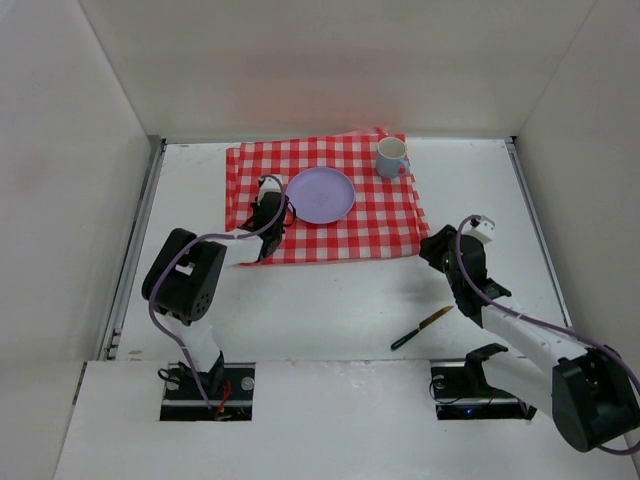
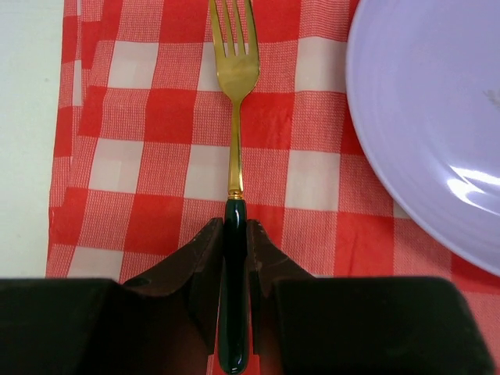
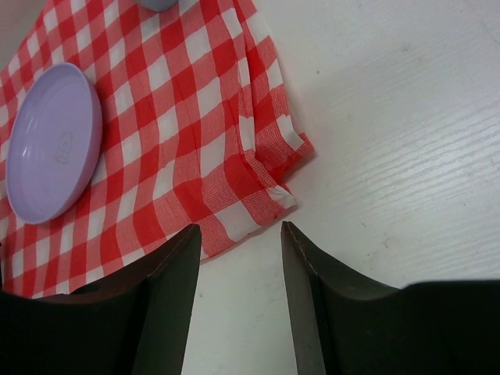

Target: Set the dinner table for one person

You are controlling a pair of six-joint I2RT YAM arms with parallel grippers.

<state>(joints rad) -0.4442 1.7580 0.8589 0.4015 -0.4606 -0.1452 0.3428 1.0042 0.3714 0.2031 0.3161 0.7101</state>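
My left arm (image 1: 190,275) reaches forward with its wrist tipped down, and my left gripper (image 2: 235,234) pinches both fingers tight on the dark handle of a fork (image 2: 237,70). My right arm (image 1: 510,325) stretches forward and inward. My right gripper (image 3: 238,230) has its fingers spread apart and grips nothing.

i can read no words, numbers or brands anywhere; the faint stamp on the plate (image 3: 64,148) is too blurred for me.
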